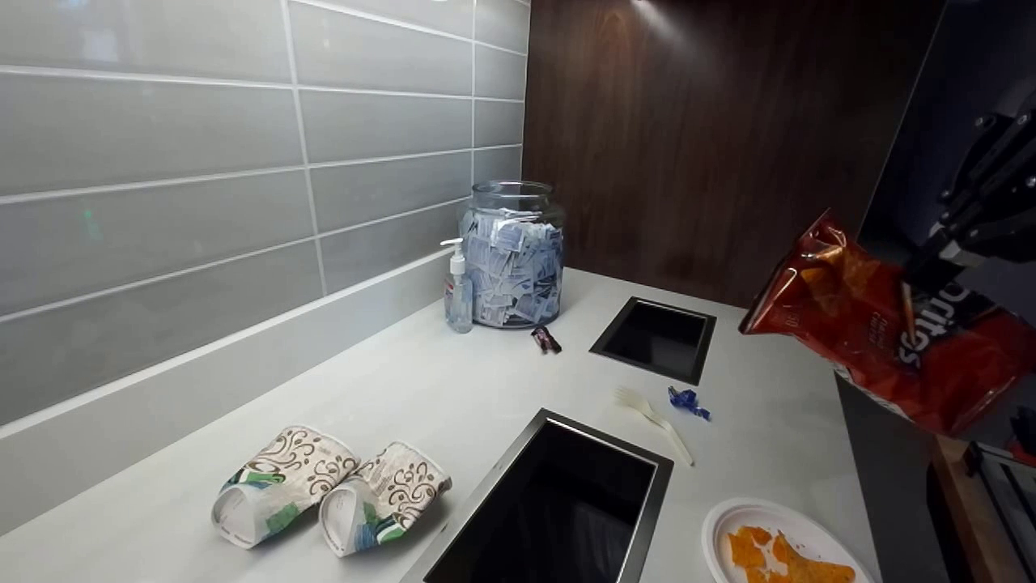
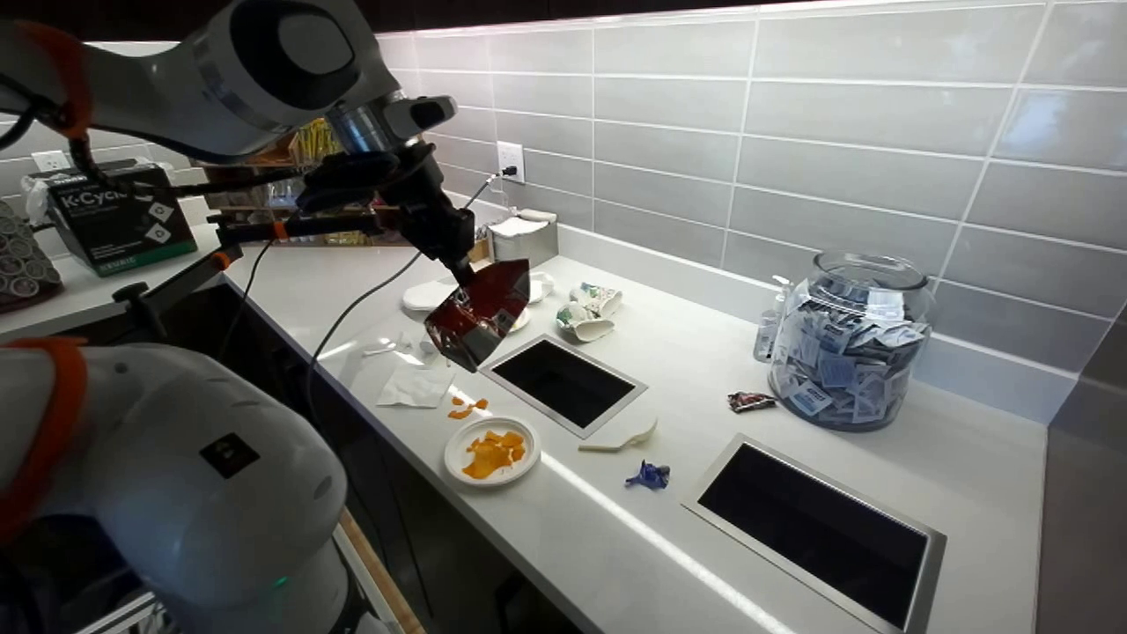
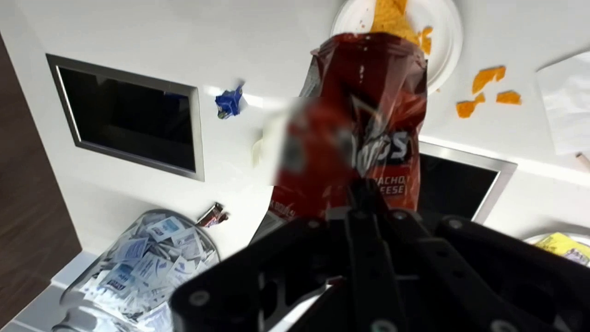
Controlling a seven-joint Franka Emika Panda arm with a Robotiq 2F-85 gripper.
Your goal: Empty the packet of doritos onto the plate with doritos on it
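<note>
Above the worktop (image 2: 581, 519), up in the air, the tool (image 2: 464, 275) held tight to the packet of doritos (image 2: 482, 315), with its tips squeezed on the red foil. In an exterior view the tool pressed on the printed front (image 1: 882, 348), and the tilted packet stuck out on both sides of it. Most of the packet hung lower than the tool's tips. The plate with doritos on it (image 2: 453, 453) sat close to the front edge, on the side of the robot arm (image 2: 246, 88), lower than the packet and apart from it. In the wrist view, one end of the packet hid part of the plate. Some chip bits (image 3: 489, 78) lay on the worktop just beside the plate, and a white napkin (image 2: 414, 387) lay past them, near that same edge. A pale fork (image 2: 607, 447) and a blue wrapper (image 2: 650, 475) lay farther in from the edge. Near the back corner stood a glass jar (image 2: 845, 352) with a pump bottle (image 2: 768, 335) beside it.
</note>
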